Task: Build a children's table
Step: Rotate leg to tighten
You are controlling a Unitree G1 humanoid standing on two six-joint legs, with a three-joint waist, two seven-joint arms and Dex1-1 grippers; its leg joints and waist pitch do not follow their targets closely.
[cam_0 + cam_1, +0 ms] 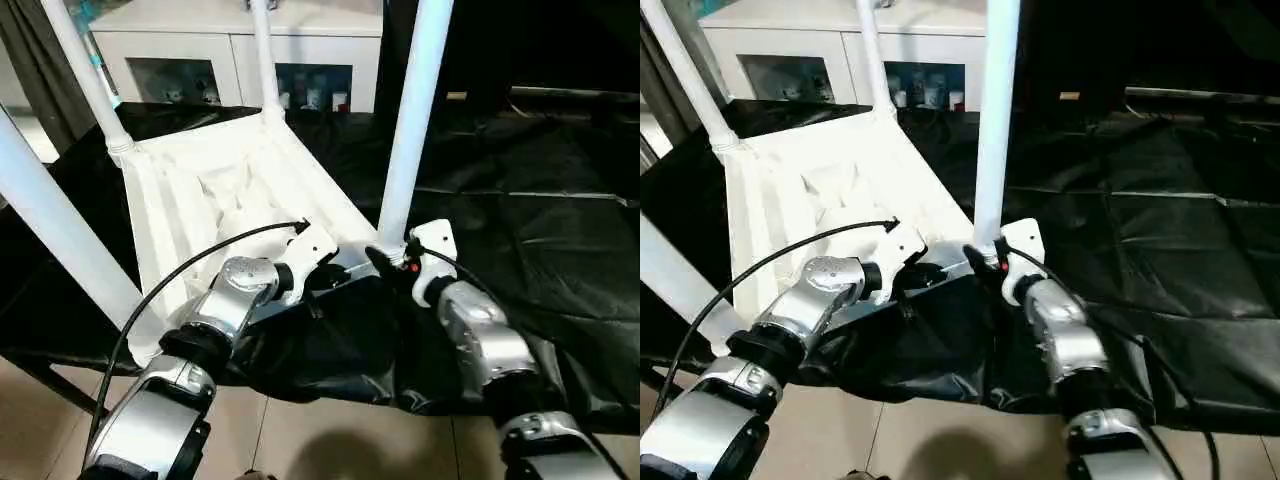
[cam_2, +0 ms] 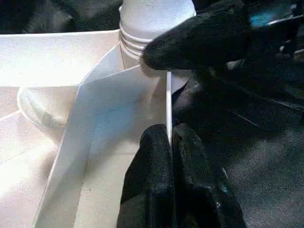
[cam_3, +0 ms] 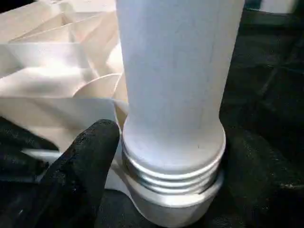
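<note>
Head view: white plastic square tabletop point(image 1: 235, 215) lies ribbed underside up on the black-draped work surface point(image 1: 520, 200), at its near left edge. Four white tubular legs stand in the corner sockets; the near-right leg point(image 1: 412, 120) has the right gripper point(image 1: 392, 262) at its base. Left gripper point(image 1: 322, 272) sits at the top's near rim. White glass-door cabinet point(image 1: 240, 50) behind.

Left wrist view: left gripper clenched, fingers point(image 2: 164, 190) pinching the thin rim wall just beside the leg socket.

Right wrist view: right gripper's spread fingers point(image 3: 83, 164) wrap the leg's threaded base point(image 3: 173, 173); threads still exposed.

Judgement: last leg not fully seated; finish screwing, then flip upright.
</note>
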